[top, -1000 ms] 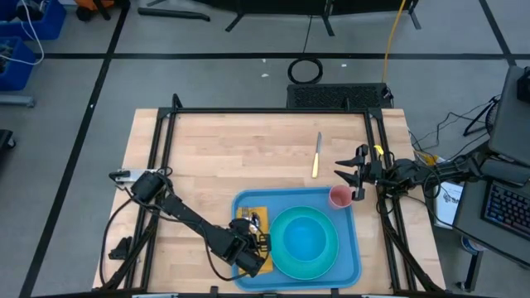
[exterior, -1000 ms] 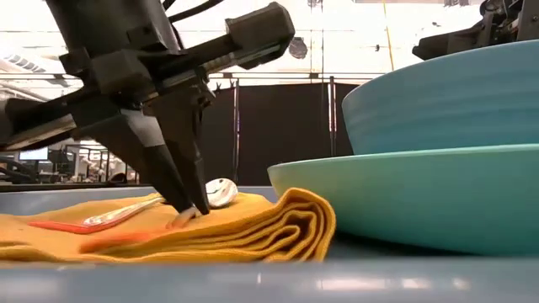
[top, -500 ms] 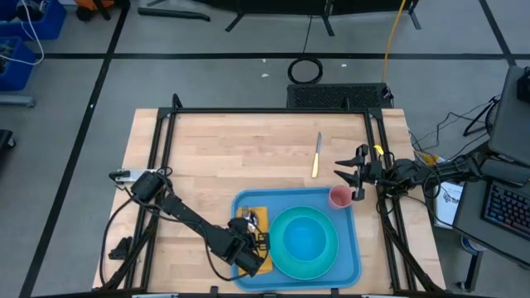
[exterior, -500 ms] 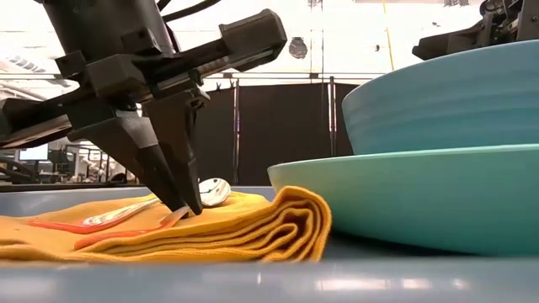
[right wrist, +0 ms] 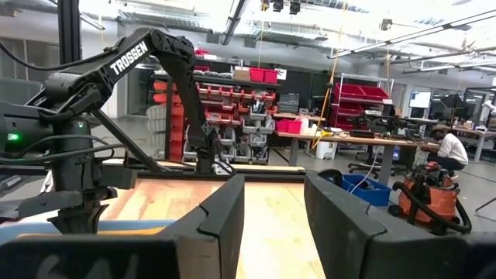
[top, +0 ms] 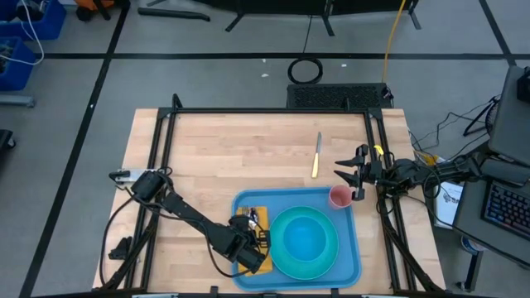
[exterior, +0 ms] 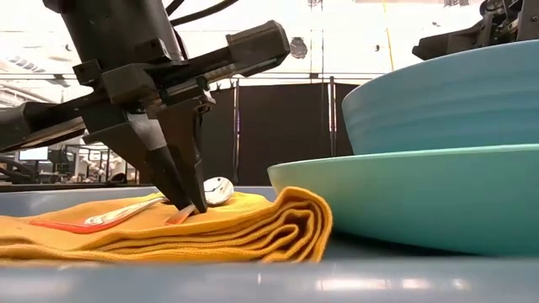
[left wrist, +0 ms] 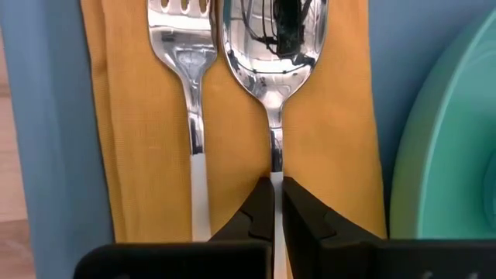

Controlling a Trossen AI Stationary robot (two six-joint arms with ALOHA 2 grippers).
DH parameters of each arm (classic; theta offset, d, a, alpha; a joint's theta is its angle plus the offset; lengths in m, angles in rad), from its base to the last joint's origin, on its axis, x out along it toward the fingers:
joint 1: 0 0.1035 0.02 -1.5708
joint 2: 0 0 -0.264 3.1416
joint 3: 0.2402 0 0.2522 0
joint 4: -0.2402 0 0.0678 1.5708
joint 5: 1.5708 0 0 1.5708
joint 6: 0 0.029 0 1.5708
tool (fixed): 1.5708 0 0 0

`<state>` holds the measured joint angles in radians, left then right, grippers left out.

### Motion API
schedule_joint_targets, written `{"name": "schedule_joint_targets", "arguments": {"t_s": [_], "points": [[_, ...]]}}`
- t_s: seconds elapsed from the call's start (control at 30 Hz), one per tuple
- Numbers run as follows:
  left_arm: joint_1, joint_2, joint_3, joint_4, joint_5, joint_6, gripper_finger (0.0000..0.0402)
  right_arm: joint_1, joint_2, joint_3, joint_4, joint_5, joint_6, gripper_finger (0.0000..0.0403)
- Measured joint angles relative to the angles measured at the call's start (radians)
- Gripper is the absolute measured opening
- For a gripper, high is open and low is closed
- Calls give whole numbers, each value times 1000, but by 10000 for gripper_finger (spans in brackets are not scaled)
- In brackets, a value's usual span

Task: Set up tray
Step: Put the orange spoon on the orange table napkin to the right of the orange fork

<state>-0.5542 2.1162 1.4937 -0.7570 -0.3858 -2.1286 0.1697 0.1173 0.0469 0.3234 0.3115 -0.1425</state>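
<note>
The blue tray (top: 352, 263) lies at the table's near edge. It carries a turquoise plate (top: 281, 258) with a bowl (top: 305, 238) on it, a pink cup (top: 339, 196) and a folded orange napkin (left wrist: 132, 116). A fork (left wrist: 190, 46) and a spoon (left wrist: 275, 35) lie side by side on the napkin. My left gripper (left wrist: 277, 203) stands over the napkin (exterior: 253, 223), shut on the spoon. My right gripper (top: 354, 175) waits open at the table's right edge, near the cup. My left gripper pinches the spoon's handle (left wrist: 276, 167) just below its neck between the two fingertips. The fingers (exterior: 189, 189) come from above, pointing down. The spoon lies flat on the napkin, its bowl (exterior: 217, 191) toward the table's far side.
A knife (top: 316, 155) lies on the bare wood beyond the tray's far rim. Black frame rails (top: 161, 157) run along the table's left, right and far sides. The wood left of the tray and across the far half is open.
My left gripper has stayed shut on the spoon and shifted slightly over the napkin. In the low view, the orange handle end that showed in front of the napkin's folds has gone out of sight. Only a short piece shows at the fingertips.
</note>
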Motion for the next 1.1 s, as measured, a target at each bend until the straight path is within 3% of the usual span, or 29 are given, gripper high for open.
{"name": "schedule_joint_targets", "arguments": {"t_s": [0.3,0.7,1.1], "points": [[0,-1,0,-3,9,-2,8,0,0,0,0,0,0,125],[0,-2,0,4,-8,-16,68,0,0,0,0,0,0,125],[-4,-38,0,17,-47,-10,77,0,0,0,0,0,0,125]]}}
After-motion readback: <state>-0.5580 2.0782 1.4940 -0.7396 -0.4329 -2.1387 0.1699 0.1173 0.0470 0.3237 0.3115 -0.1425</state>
